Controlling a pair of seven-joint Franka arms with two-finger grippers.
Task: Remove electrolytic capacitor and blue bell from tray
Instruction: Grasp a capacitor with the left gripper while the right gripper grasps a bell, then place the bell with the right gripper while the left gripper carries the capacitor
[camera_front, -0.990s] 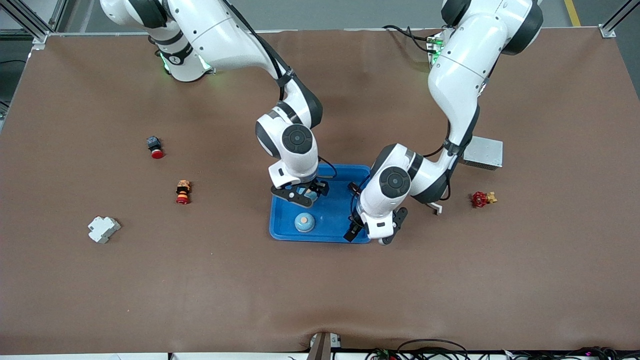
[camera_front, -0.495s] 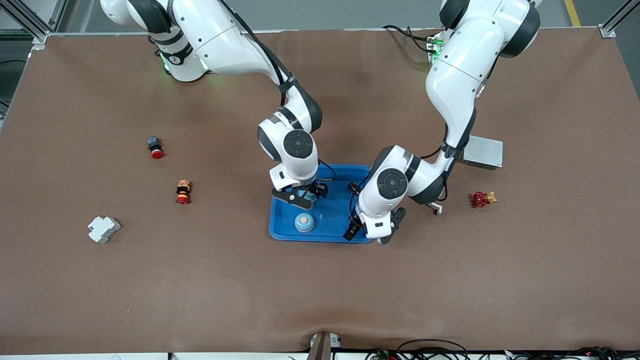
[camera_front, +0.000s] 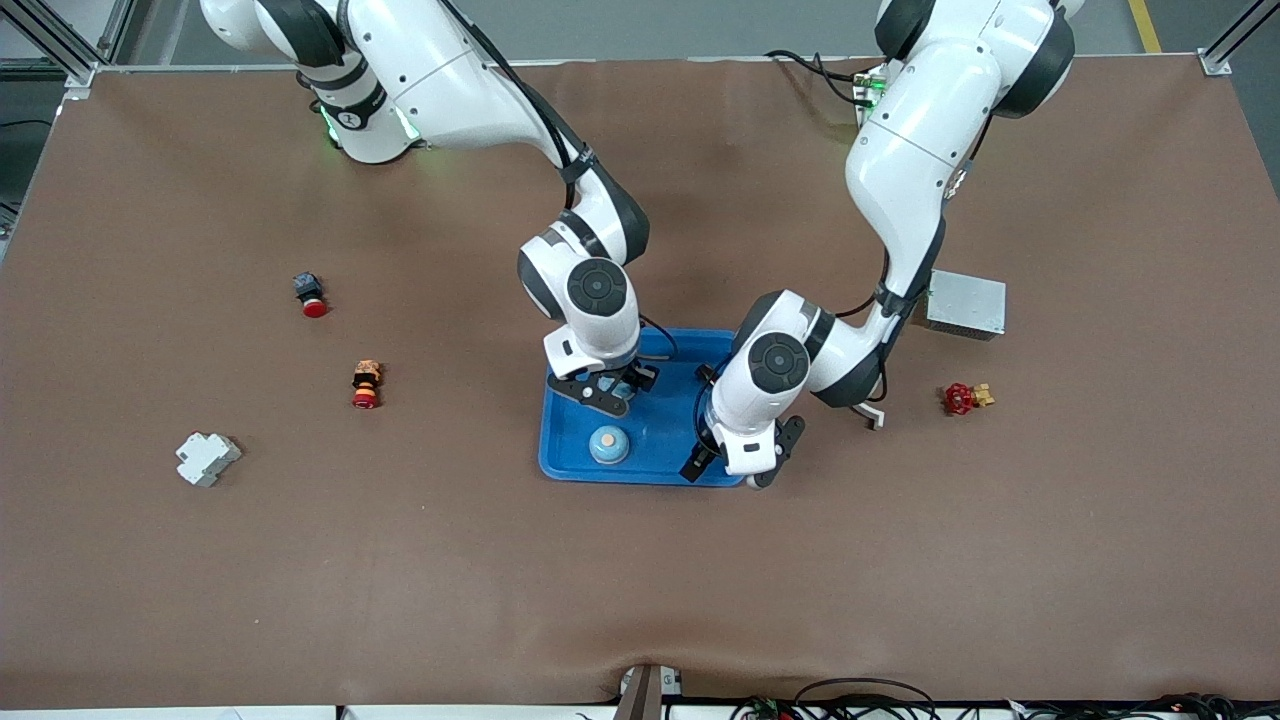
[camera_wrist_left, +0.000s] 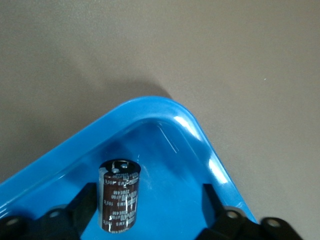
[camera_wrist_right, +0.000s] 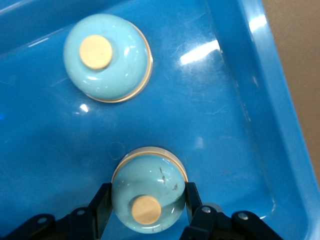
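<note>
- Our right gripper (camera_wrist_right: 145, 212) clamps a light-blue bell (camera_wrist_right: 148, 196) in the blue tray (camera_front: 660, 462).
- Our left gripper (camera_wrist_left: 150, 210) stands apart around the capacitor (camera_wrist_left: 119, 196), one finger (camera_wrist_left: 82, 207) touching it.

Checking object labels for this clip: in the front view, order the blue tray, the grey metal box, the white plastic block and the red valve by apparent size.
1. blue tray, clearly largest, though the arms cover part of it
2. grey metal box, partly hidden by the left arm
3. white plastic block
4. red valve, smallest
</note>
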